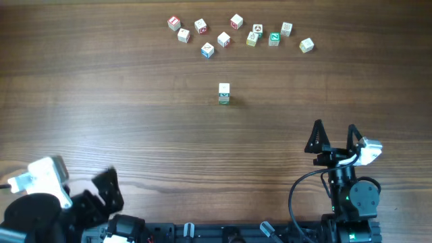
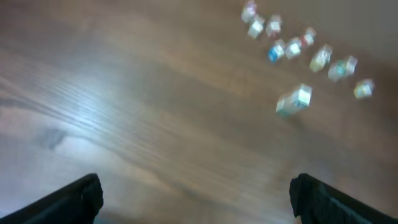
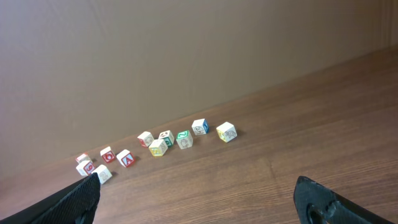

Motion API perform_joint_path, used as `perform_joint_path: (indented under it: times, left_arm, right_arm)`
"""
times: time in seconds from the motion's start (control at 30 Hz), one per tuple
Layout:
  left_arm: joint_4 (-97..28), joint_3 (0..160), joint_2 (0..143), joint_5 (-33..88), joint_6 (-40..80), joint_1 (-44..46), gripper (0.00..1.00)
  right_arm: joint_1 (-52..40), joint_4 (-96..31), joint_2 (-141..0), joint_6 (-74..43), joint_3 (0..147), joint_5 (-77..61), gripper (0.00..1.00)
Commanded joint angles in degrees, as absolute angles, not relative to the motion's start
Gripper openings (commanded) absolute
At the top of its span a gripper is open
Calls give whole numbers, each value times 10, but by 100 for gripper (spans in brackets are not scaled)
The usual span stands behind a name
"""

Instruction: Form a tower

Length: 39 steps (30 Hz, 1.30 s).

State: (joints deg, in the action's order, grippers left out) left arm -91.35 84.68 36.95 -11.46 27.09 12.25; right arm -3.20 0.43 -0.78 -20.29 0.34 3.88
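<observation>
1. The tower (image 1: 224,94) stands alone on the wood table (image 1: 101,101), abt mid-width, on the near side of the loose-cube group. From overhead I see a pale top face w/ a green-printed side just below it. I can't count the levels from that angle.
2. L wrist cam: the tower (image 2: 293,101) sits far right in view. It is blurred to an elongated pale-green smear, so no print is readable.
3. The loose cubes (image 1: 223,39) are eleven singles in a shallow band toward the far edge.
   - The blue-printed cube (image 1: 207,50) is closest to the tower but apart from it.
   - The red-printed cube (image 1: 174,23) is at the left end of the band.
   - The yellowish cube (image 1: 306,45) is at the right end.
4. My left gripper (image 2: 196,190) has its jaws spread wide w/ only bare table btwn them. Overhead puts it at the near-left corner, well apart from the tower.
5. My right gripper (image 1: 335,127) also has its jaws spread wide and holds nothing. It sits near-right w/ tips pointing to the far side, well apart from the tower.
6. R wrist cam: the fingertips show at the bottom corners. The loose cubes run in a row at the foot of a plain brown wall (image 3: 186,50).
7. A black cable (image 1: 295,196) loops out on the left side of the R arm.
</observation>
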Motion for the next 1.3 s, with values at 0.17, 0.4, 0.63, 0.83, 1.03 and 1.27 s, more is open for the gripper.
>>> perform_joint_path:
  times: [0.17, 0.4, 0.63, 0.83, 1.03, 1.27]
  left_arm:
    - [-413, 396, 78, -49, 105, 8, 100]
    - [-203, 144, 2, 1, 92, 1, 100]
    - [-78, 22, 2, -13, 91, 1, 100]
    - [-40, 3, 2, -25, 47, 1, 100]
    - [-44, 3, 2, 14, 55, 2, 100]
    - [-43, 3, 3, 15, 56, 12, 100]
  right_arm:
    - [-29, 7, -2, -197, 3, 29, 100]
    - [-29, 7, -2, -197, 3, 29, 100]
    - [-29, 7, -2, -197, 3, 29, 100]
    - [-29, 7, -2, -196, 3, 29, 100]
    - [-29, 7, -2, -197, 3, 29, 100]
    - [-29, 7, -2, -197, 3, 29, 100]
